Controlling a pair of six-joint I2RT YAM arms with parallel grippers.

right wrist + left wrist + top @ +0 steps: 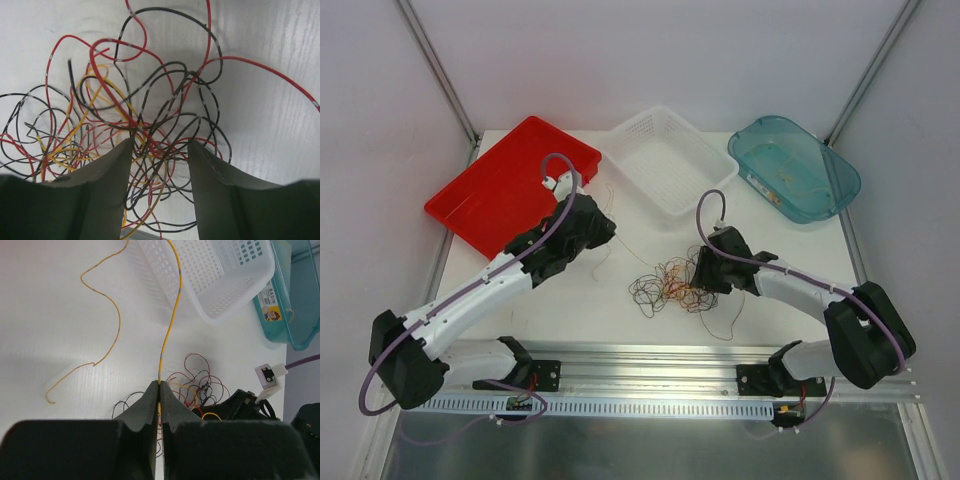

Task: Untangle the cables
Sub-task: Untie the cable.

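The cables [670, 283] lie as one tangle of thin red, yellow and dark wires at mid table. My left gripper [607, 232] is up-left of the tangle. In the left wrist view it [160, 385] is shut on one yellow cable [174, 305], which runs on toward the white basket. Another yellow stretch [113, 311] curls loose on the table. My right gripper [704, 276] is at the tangle's right edge. In the right wrist view it [160, 146] is open, its jaws standing either side of several red, dark and yellow loops [150, 100].
A red tray [510, 185] is at the back left, a white basket [665, 160] at the back middle and a teal bin [795, 165] at the back right. A metal rail [650, 375] runs along the near edge. Frame posts stand at the back corners.
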